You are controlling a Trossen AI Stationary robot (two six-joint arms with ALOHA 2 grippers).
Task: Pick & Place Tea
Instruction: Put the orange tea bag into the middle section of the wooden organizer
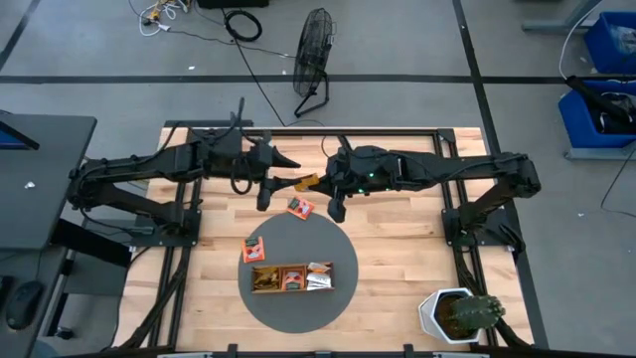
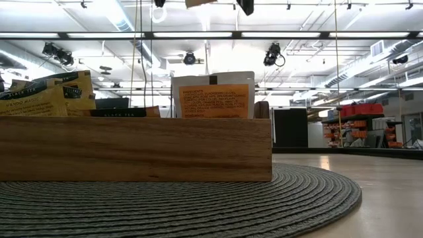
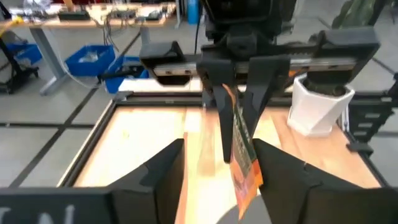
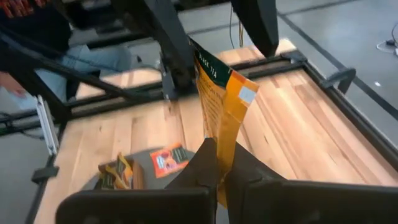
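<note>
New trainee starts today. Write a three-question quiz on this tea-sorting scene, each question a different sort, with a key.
1. True or false: the right gripper is shut on the yellow tea bag.
2. The left gripper is: A) open, B) shut on the tray, C) out of view.
3. Fill in: the wooden tray sits on a round grey ____.

Key: 1 true; 2 A; 3 mat.
</note>
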